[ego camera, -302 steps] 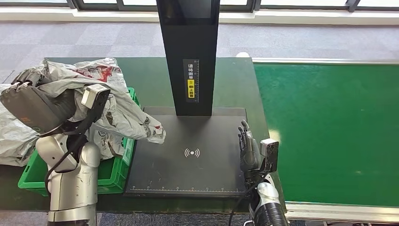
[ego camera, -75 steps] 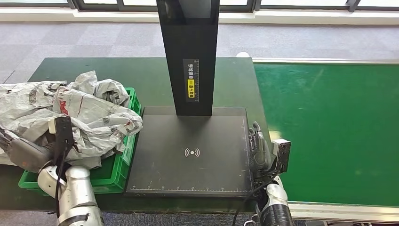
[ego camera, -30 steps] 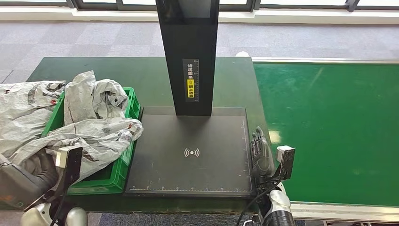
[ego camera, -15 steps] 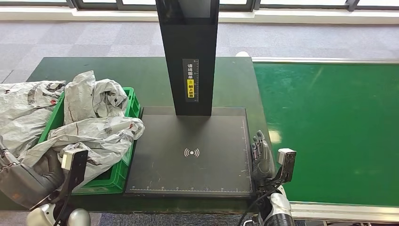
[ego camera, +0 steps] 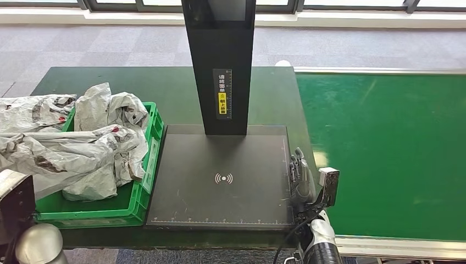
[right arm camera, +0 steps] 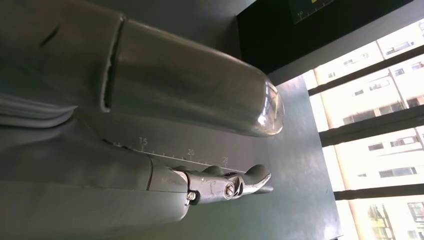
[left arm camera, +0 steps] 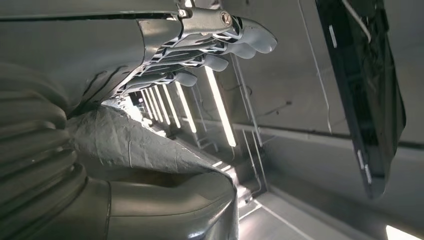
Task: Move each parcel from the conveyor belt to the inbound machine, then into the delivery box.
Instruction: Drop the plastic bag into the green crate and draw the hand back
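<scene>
Right hand (ego camera: 304, 179), at the near right edge of the black flat inbound machine platform (ego camera: 220, 181): fingers extended and apart, grasping nothing; the right wrist view shows them lying alongside the platform's ruled scale. Left hand (left arm camera: 210, 47): fingers apart and slightly curled, released, holding nothing, turned up toward ceiling lights. Left of the platform and touching its edge, the green plastic delivery box (ego camera: 140, 190) holds crumpled grey plastic mailer parcels (ego camera: 82, 151), which spill over the box's far and left rims. Behind the platform's centre rises the black upright scanner column (ego camera: 220, 66) with a yellow-and-white label. Right of the platform lies the green conveyor belt (ego camera: 384, 154), with no parcel on the stretch visible here.

Step in hand, as judged: the last deposit into the box still under way. The next move calls for the right hand to swing rightward from the platform over the belt and await or grasp an arriving parcel.
</scene>
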Robot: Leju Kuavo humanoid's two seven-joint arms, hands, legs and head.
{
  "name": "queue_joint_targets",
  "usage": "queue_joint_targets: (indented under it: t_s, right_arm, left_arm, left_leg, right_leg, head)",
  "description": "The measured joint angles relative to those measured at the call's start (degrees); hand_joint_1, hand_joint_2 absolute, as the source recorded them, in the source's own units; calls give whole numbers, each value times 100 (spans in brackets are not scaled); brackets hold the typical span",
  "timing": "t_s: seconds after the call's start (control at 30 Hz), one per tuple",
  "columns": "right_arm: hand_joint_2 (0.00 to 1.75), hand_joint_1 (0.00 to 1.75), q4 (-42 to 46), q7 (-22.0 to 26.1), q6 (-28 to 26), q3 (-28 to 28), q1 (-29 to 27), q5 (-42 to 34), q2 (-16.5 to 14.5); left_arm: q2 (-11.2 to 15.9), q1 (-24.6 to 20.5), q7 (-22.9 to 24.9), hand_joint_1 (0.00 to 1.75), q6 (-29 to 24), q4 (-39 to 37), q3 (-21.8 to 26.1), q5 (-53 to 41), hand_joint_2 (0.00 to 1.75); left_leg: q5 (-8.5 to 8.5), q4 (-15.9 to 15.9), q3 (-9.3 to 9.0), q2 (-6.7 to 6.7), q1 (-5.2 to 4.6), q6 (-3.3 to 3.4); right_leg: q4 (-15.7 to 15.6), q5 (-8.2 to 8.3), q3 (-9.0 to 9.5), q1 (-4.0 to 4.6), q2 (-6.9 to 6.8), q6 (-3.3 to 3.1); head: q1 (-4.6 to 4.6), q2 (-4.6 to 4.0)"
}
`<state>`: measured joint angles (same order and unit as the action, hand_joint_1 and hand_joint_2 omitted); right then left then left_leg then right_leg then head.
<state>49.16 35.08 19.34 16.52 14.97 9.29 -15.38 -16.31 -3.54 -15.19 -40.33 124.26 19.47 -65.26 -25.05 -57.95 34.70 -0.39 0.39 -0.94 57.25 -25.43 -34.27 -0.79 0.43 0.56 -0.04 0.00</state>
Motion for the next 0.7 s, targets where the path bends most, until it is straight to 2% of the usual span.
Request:
queue_joint_targets:
  t_s: [0.33,0.47,0.57,0.7]
  right_arm:
    - [0,0,-74,14,0,0,48,0,-1]
    - [0,0,-93,27,4,0,56,7,-1]
    - [0,0,-114,35,22,0,69,50,-3]
    - [0,0,-212,75,45,2,133,120,-12]
  left_arm:
    - [0,-81,-3,0,7,168,0,4,175]
    - [-2,-280,-93,0,8,155,11,39,175]
    - [-56,-838,-308,0,14,-78,145,-165,175]
    - [-133,-2023,-517,0,17,-959,580,-780,175]
  left_leg:
    - [-1,0,0,0,0,0]
    - [0,0,0,-2,0,1]
    - [6,0,1,-10,0,2]
    - [21,0,1,-16,0,-2]
  right_leg:
    - [-1,-1,0,0,0,0]
    - [-1,0,-1,0,-1,0]
    - [-1,3,3,0,-8,1]
    - [0,18,5,0,-17,-2]
  head:
    - [0,0]
    - [0,0]
    - [-1,0]
    - [-2,0]
